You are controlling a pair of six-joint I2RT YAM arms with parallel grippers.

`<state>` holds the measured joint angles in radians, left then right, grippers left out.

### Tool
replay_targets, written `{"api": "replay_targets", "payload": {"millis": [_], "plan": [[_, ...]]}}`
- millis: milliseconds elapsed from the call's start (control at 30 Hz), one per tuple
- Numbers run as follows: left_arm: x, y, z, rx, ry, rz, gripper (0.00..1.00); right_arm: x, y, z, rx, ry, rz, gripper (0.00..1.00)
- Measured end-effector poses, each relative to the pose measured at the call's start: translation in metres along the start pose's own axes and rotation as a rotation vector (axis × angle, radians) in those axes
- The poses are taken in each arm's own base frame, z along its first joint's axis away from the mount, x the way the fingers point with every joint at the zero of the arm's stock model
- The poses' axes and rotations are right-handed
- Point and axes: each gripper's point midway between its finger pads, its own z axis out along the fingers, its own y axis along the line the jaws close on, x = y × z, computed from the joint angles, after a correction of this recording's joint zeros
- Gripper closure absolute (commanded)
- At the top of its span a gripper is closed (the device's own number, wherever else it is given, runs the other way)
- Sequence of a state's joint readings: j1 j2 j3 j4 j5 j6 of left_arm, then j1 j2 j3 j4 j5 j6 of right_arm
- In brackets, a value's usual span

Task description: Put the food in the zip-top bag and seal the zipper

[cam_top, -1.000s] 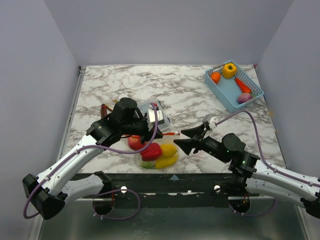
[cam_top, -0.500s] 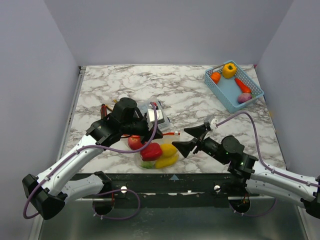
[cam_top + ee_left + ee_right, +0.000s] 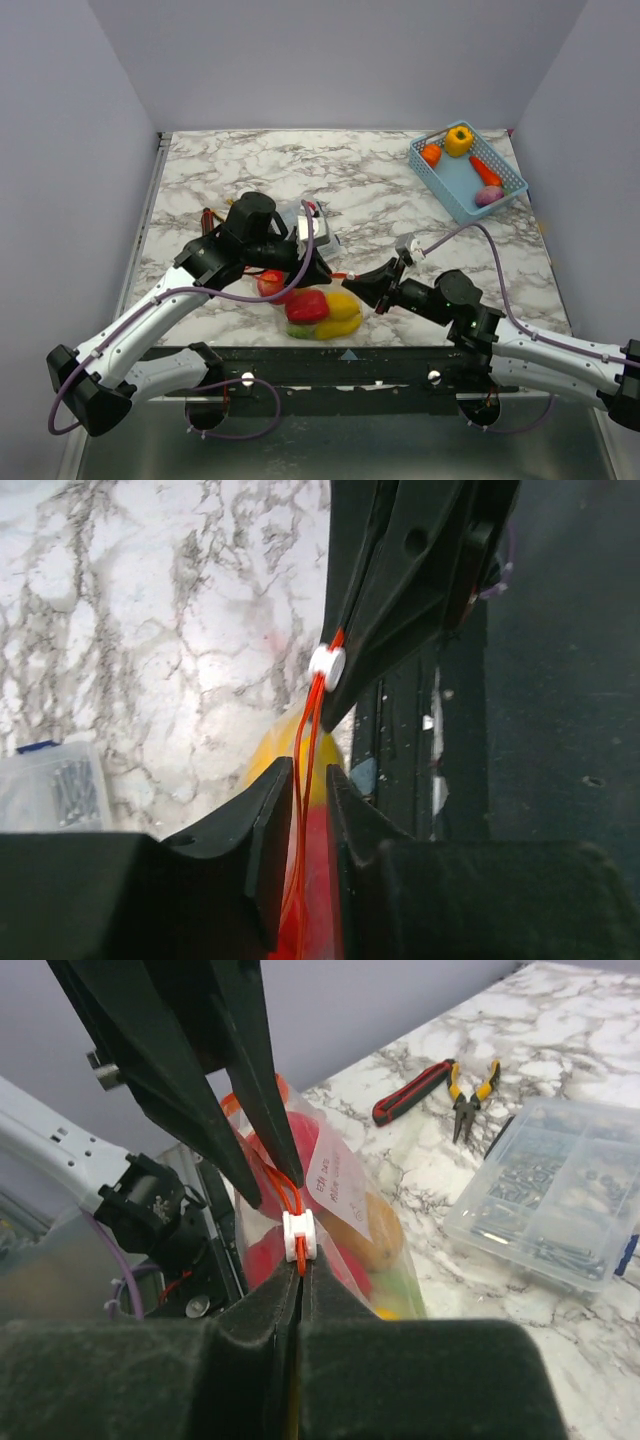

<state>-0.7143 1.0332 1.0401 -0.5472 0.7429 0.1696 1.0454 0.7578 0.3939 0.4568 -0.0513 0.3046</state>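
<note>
Seeing the zip-top bag (image 3: 392, 1252) at the near edge of the bench (image 3: 250, 165), about centre, slung between the two arms. Food is inside it: red pepper (image 3: 308, 305), yellow piece (image 3: 343, 304) just right of it, green bit (image 3: 296, 330) on the near side, second red piece (image 3: 270, 284) to the left. The zipper (image 3: 310, 738) runs left-right along the bag's top, stretched between the arms. Right end effector (image 3: 300, 1282): jaws together, clamped on the zipper right behind the white slider (image 3: 327, 666), which touches its fingertips. Left end effector (image 3: 308, 782): jaws a narrow slot apart with the zipper running through the slot; can't tell whether the pads actually bite. The slider sits between the two end effectors, with a short run of strip between it and the left one. White label (image 3: 336, 1186) with red print on the bag. Can't tell if the bag's bottom rests on the bench. Just beyond the bag, clear box of screws (image 3: 560, 1210); left of that, yellow-handled pliers (image 3: 468, 1095) and a red-and-black-handled tool (image 3: 410, 1092). Blue basket (image 3: 452, 185) in the far right corner holds a yellow bell pepper (image 3: 459, 140), orange piece (image 3: 431, 154), carrot (image 3: 486, 171), purple piece (image 3: 488, 195).
</note>
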Motion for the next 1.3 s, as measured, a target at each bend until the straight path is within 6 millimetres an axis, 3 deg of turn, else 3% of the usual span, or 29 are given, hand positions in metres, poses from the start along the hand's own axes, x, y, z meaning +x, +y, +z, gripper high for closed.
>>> {"api": "replay_targets", "payload": {"millis": [167, 333, 400, 667, 800, 867, 1000, 1300], "plan": [[-0.015, -0.01, 0.004, 0.08, -0.034, -0.025, 0.34, 0.01, 0.005, 0.003, -0.036, 0.033, 0.005, 1.0], [-0.018, -0.019, 0.011, 0.171, -0.044, -0.089, 0.27, 0.009, 0.009, 0.003, -0.058, 0.037, -0.002, 1.0], [-0.021, -0.022, 0.016, 0.221, -0.034, -0.129, 0.29, 0.006, 0.011, 0.005, -0.068, 0.039, -0.009, 1.0], [-0.032, -0.03, 0.02, 0.305, -0.052, -0.199, 0.64, 0.004, 0.017, 0.011, -0.093, 0.076, -0.025, 1.0], [-0.034, -0.03, 0.02, 0.306, -0.058, -0.208, 0.73, 0.002, 0.021, 0.009, -0.113, 0.075, -0.031, 1.0], [-0.034, -0.029, 0.02, 0.306, -0.059, -0.206, 0.73, 0.0, 0.022, 0.007, -0.116, 0.071, -0.032, 1.0], [-0.034, -0.029, 0.021, 0.307, -0.06, -0.202, 0.63, -0.001, 0.023, 0.005, -0.116, 0.072, -0.032, 1.0], [-0.03, -0.031, 0.02, 0.31, -0.042, -0.205, 0.69, 0.001, 0.022, 0.004, -0.114, 0.081, -0.031, 1.0]]}}
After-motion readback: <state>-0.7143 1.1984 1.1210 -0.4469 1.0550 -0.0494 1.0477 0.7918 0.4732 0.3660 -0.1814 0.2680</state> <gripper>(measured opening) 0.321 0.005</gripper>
